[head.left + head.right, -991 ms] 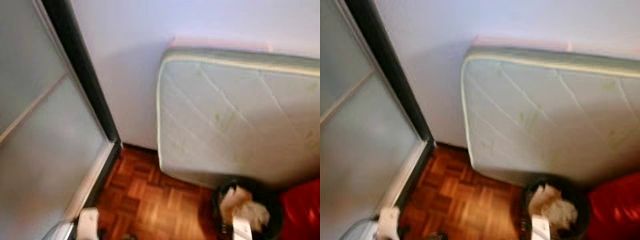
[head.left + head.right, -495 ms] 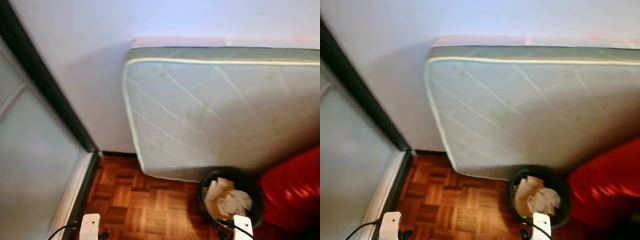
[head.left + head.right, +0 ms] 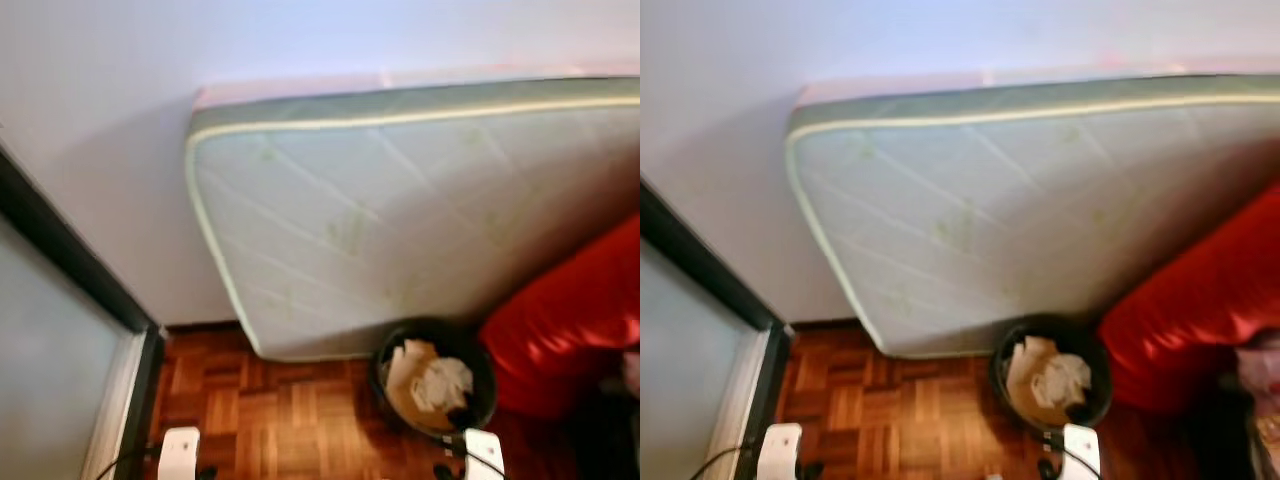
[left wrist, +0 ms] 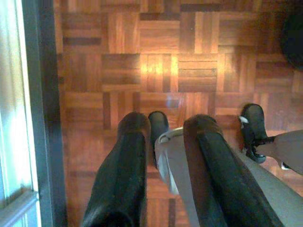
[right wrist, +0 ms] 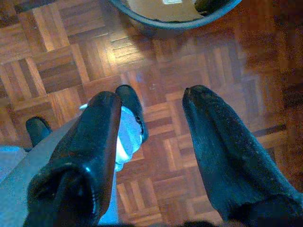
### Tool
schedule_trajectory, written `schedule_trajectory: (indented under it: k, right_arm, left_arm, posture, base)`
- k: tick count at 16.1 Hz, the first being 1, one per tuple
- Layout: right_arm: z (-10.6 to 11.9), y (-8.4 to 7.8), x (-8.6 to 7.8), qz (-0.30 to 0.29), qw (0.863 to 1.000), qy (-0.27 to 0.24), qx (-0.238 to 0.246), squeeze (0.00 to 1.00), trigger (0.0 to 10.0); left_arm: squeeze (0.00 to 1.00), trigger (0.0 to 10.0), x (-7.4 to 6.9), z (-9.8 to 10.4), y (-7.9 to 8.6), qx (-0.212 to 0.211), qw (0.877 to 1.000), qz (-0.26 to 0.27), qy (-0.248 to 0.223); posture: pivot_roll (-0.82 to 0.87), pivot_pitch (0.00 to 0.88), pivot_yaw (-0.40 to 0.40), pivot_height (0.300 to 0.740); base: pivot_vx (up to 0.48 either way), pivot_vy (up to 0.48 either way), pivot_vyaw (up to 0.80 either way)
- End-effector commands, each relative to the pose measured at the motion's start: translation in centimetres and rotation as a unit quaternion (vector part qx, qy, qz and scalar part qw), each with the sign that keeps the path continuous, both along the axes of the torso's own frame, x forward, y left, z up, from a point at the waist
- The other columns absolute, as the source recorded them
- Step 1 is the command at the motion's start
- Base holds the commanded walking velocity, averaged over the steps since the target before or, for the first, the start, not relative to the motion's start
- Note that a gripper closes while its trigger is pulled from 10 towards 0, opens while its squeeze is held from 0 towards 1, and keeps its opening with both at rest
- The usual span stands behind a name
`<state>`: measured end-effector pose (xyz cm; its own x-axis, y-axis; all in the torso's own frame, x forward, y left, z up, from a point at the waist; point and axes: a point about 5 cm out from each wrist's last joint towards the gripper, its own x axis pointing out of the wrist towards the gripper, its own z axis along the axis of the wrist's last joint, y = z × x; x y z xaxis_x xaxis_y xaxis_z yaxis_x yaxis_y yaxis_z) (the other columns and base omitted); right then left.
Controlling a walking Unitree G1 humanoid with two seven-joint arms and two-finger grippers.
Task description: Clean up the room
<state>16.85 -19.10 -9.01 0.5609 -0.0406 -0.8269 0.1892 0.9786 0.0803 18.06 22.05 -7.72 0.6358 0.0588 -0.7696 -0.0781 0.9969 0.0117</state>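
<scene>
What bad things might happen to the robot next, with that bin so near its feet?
The black bin stands on the wooden floor just ahead, already stuffed with crumpled paper; a bump might tip it and spill the paper. The mattress leans tilted against the wall right behind the bin, so a knock may make it slide. The red cushion crowds the bin's right side, leaving little room to step.
</scene>
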Motion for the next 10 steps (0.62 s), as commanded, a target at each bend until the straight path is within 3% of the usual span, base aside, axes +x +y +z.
schedule_trajectory:
  k: [1, 4, 5, 7, 9, 10]
  right_arm:
    - [0.64, 1.08, 1.91, -0.061, 0.997, -0.006, 0.053, 0.0, 10.0]
    - [0.83, 1.24, 2.27, -0.032, 0.998, -0.015, 0.045, 0.0, 10.0]
    - [0.77, 1.52, 2.22, -0.073, 0.995, -0.018, 0.068, 0.0, 10.0]
    - [0.85, 1.65, 2.39, -0.079, 0.994, -0.023, 0.069, 0.0, 10.0]
    - [0.81, 1.61, 2.28, -0.134, 0.987, -0.03, 0.08, 0.0, 10.0]
    - [0.75, 1.53, 2.18, -0.15, 0.985, -0.027, 0.079, 0.0, 10.0]
  left_arm:
    - [0.0, 10.0, -7.4, -2.9, -0.17, -0.01, 0.993, 0.049, 0.108]
    - [0.0, 10.0, -7.25, -2.83, -0.03, -0.001, 0.993, 0.032, 0.11]
    - [0.0, 10.0, -7.12, -2.78, 0.05, 0.001, 0.994, 0.028, 0.109]
    - [0.0, 10.0, -6.91, -2.68, 0.14, 0.004, 0.994, 0.021, 0.105]
    - [0.0, 10.0, -6.87, -2.68, 0.12, 0.003, 0.994, 0.026, 0.103]
    - [0.0, 10.0, -6.91, -2.71, 0.06, -0.001, 0.994, 0.031, 0.104]
  posture:
    - [-0.01, 0.039, -0.018, 0.74]
    - [-0.02, 0.046, -0.006, 0.74]
    - [-0.02, 0.044, -0.003, 0.74]
    - [-0.02, 0.041, -0.01, 0.74]
    - [0.0, 0.027, -0.013, 0.74]
    - [0.01, 0.02, -0.013, 0.74]
  base:
    - [0.0, 0.0, -0.77]
    - [0.0, 0.0, -0.77]
    - [0.0, 0.0, -0.77]
    - [0.0, 0.0, -0.77]
    - [0.0, -0.465, -0.76]
    - [0.0, 0.0, -0.76]
